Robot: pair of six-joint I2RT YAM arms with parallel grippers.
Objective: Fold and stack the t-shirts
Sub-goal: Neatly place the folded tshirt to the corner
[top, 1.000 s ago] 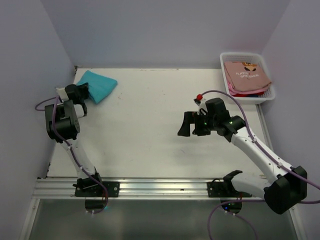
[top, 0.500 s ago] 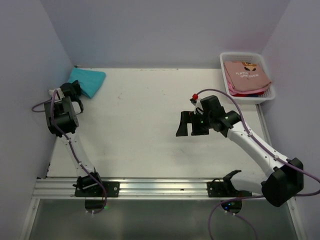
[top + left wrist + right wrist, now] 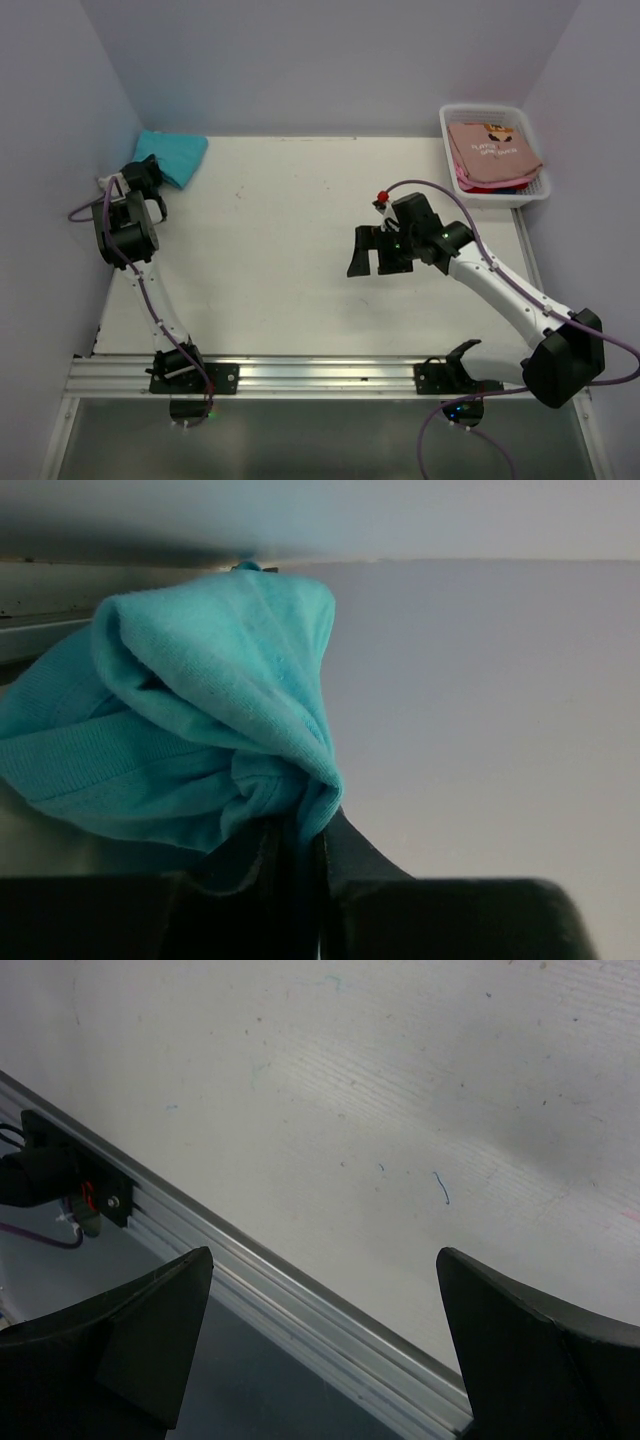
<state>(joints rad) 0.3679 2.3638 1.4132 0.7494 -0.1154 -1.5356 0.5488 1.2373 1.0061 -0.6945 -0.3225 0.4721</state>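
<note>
Your left end effector (image 3: 298,875) is pinched almost shut on a bunched fold of the teal t-shirt (image 3: 200,710), with the cloth squeezed between its two dark fingers (image 3: 262,865); seen from above, that shirt lies folded in the far left corner of the worktop (image 3: 280,230), close by the wall, and the end effector meets it at its near left edge; your right end effector (image 3: 376,252) stands wide open and holds nothing, hovering over bare worktop to the right of the middle; its wrist view looks down on the white surface and the aluminium rail (image 3: 300,1300) along the near edge; the salmon-pink t-shirt (image 3: 495,150) lies folded on top in the white basket (image 3: 480,110) at the far right corner, well apart from both end effectors; red and blue edges of other shirts (image 3: 505,186) show beneath it; it carries a small dark print with a few lines of writing, too small for you to read
</note>
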